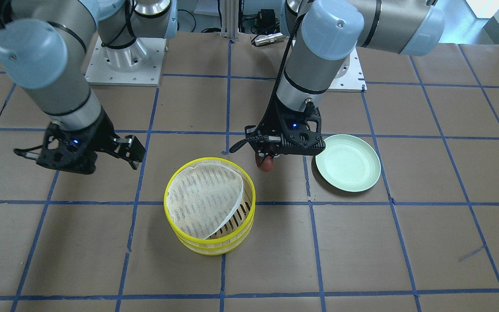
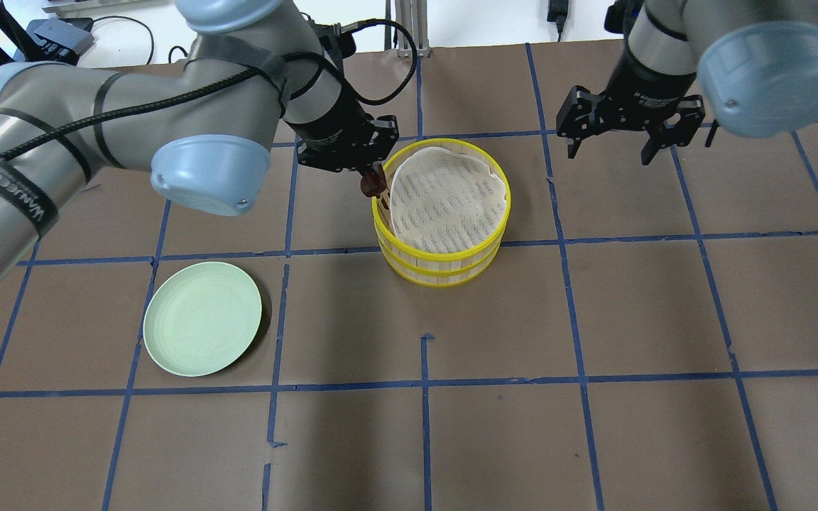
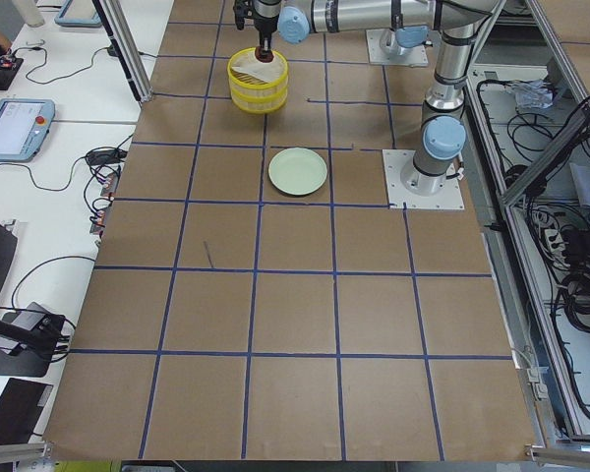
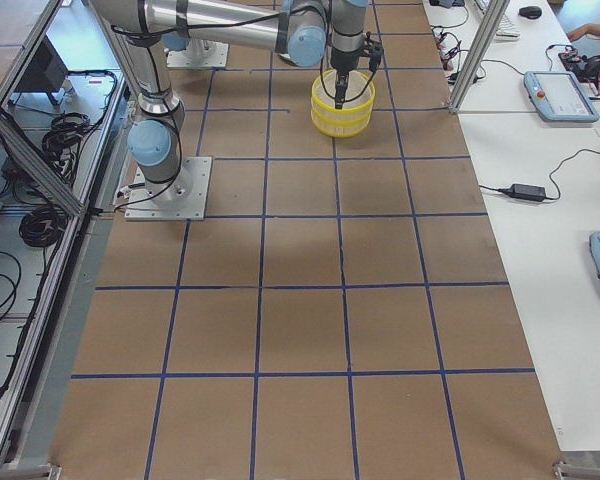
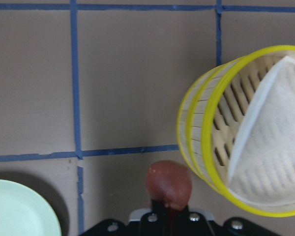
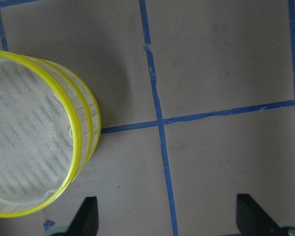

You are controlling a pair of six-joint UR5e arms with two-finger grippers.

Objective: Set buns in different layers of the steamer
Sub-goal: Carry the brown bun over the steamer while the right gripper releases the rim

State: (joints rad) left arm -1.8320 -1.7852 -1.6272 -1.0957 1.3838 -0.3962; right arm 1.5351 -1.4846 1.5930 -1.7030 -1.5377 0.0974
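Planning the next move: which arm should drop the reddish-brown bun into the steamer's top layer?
Left. The left gripper holds the reddish-brown bun just outside the steamer rim. The right gripper is open and empty on the steamer's other side.

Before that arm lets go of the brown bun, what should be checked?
1. Grip: brown bun pinched in the left jaws. Ok.
2. Bun above the steamer: it hangs just outside the rim. Not ok.
3. Top layer free: only the liner inside. Ok.
4. Liner flat: it sits crooked, slats bare on one side. Not ok.
5. Right jaws clear: open, off to the side. Ok.
6. White bun in the lower layer: hidden. Cannot tell.
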